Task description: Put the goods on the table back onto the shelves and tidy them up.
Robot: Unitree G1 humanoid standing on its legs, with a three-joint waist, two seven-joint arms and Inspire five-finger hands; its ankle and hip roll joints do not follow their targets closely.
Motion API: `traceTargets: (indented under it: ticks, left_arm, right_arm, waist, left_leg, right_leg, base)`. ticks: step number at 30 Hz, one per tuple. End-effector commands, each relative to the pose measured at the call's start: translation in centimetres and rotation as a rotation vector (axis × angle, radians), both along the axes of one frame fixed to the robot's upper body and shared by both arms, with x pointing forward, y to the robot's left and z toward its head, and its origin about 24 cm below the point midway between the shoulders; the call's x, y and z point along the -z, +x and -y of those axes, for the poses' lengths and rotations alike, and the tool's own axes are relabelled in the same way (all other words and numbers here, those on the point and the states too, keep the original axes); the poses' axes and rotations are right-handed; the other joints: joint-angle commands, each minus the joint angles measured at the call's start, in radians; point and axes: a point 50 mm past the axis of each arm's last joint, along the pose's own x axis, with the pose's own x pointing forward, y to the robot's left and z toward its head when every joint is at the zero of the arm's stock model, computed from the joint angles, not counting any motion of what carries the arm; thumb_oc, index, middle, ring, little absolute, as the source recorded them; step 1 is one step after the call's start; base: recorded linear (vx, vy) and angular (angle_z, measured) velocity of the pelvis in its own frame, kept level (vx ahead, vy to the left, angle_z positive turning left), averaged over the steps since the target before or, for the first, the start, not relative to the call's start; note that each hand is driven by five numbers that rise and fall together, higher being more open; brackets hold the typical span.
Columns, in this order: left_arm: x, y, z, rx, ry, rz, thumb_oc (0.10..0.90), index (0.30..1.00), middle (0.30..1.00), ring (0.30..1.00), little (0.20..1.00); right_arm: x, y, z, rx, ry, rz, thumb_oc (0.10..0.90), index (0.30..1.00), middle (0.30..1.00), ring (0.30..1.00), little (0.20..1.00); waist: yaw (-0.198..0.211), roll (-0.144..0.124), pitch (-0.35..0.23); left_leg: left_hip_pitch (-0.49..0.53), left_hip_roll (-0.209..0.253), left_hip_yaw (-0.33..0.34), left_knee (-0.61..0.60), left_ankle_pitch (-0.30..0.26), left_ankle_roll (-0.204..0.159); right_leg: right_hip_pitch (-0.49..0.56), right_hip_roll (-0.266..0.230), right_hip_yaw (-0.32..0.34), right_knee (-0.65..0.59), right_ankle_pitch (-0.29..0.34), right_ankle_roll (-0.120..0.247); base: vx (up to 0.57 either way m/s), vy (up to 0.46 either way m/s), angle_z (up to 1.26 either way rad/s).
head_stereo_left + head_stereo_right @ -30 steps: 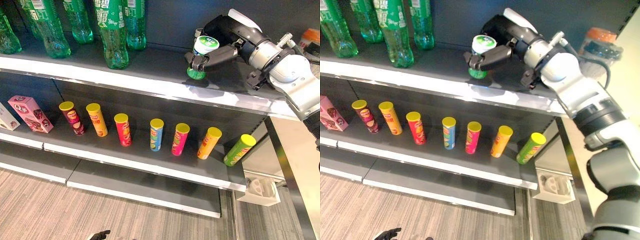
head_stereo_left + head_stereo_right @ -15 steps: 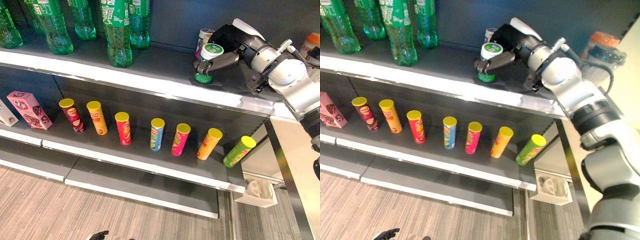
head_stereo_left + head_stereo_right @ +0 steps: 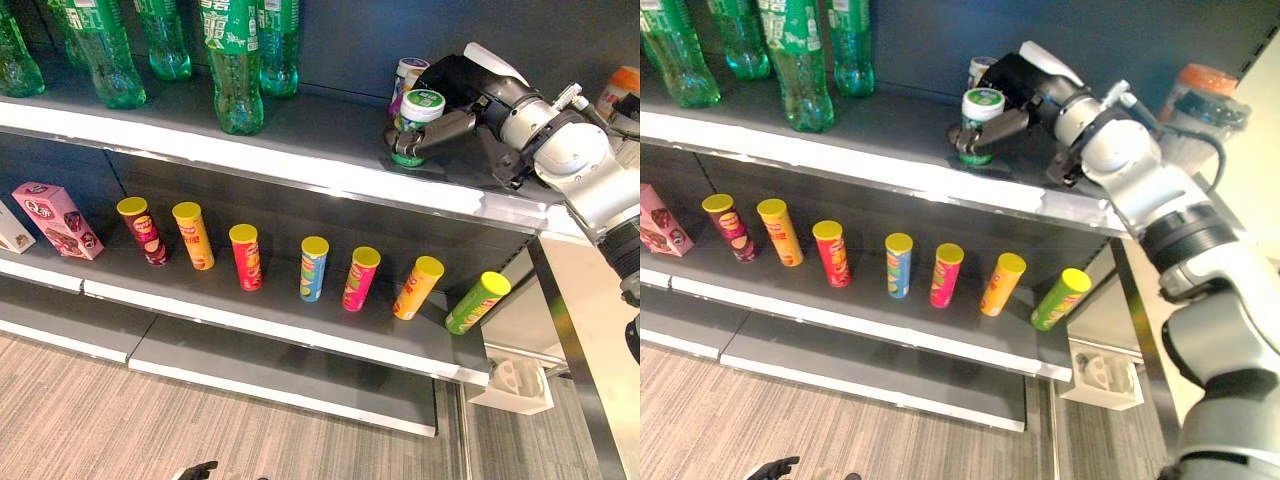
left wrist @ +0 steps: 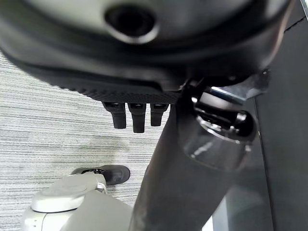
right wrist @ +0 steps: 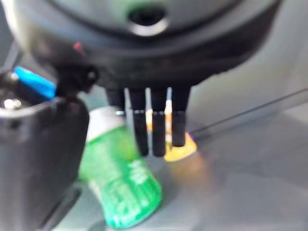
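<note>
Where the striped floor (image 3: 90,420) runs nearest, the left hand (image 3: 195,468) shows at the bottom edge; in its own wrist view the fingers (image 4: 133,115) hang straight and relaxed, holding nothing.

Beyond the floor, low shelf (image 3: 280,385), bare grey. Behind it, the middle shelf (image 3: 270,300) carries a row of crisp tubes with yellow lids: dark red tube (image 3: 142,230) at left, then orange tube (image 3: 194,236), red tube (image 3: 246,257), blue tube (image 3: 313,268), pink tube (image 3: 360,278), another orange one (image 3: 417,286), and a green tube (image 3: 477,301) at far right, leaning hard to the right. Tubes stand apart from each other. Left of the row, a pink box (image 3: 56,220), tilted.

Top shelf (image 3: 300,165), farthest: green bottles (image 3: 232,60) in a cluster at left. At right, the right hand (image 3: 450,100) reaches in from the right; the green cup (image 3: 413,128) with white lid stands on the shelf, between thumb and fingers. Wrist view: fingers (image 5: 154,127) fairly straight, spread, beside the cup (image 5: 120,173), thumb on its other side; whether they actually press it, cannot tell. Just behind, a second small lidded cup (image 3: 409,75). At far right, orange-capped containers (image 3: 1200,95), partly hidden.
</note>
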Motion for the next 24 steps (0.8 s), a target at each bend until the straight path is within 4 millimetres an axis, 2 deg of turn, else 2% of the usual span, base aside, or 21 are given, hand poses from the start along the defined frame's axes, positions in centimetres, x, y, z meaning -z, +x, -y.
traceTargets:
  ticks: [1,2,24]
  left_arm:
    - [-1.1,2.5,-1.5,0.069,0.058,0.066,0.8,0.9,0.9,0.9,0.9]
    - [-1.1,2.7,-1.4,0.073,0.059,0.072,0.8,0.9,0.9,0.9,0.9]
    - [-1.2,2.7,-1.6,0.068,0.067,0.073,0.8,0.9,0.9,0.9,0.9]
  right_arm:
    - [-4.5,-0.9,-0.5,-0.016,0.069,0.17,0.775,0.862,0.862,0.862,0.862]
    - [-4.5,-0.8,-0.6,-0.016,0.065,0.17,0.8,0.9,0.9,0.9,0.9]
    - [-6.3,-2.1,-0.7,-0.053,0.08,0.249,0.8,0.9,0.9,0.9,0.9]
  waist:
    - [0.023,-0.069,-0.024]
    - [0.021,-0.068,-0.024]
    - [-0.001,-0.072,-0.028]
  left_leg:
    - [-0.003,0.005,0.052,0.001,-0.073,-0.012]
    - [-0.001,0.007,0.053,0.001,-0.073,-0.012]
    - [0.017,0.011,0.08,0.001,-0.086,-0.01]
  right_leg:
    - [0.017,-0.127,-0.03,0.006,0.008,0.108]
    - [0.017,-0.127,-0.028,0.006,0.007,0.108]
    - [0.017,-0.125,-0.01,0.006,0.01,0.108]
  base:
    - [0.0,0.0,0.0]
    - [0.0,0.0,0.0]
    - [0.0,0.0,0.0]
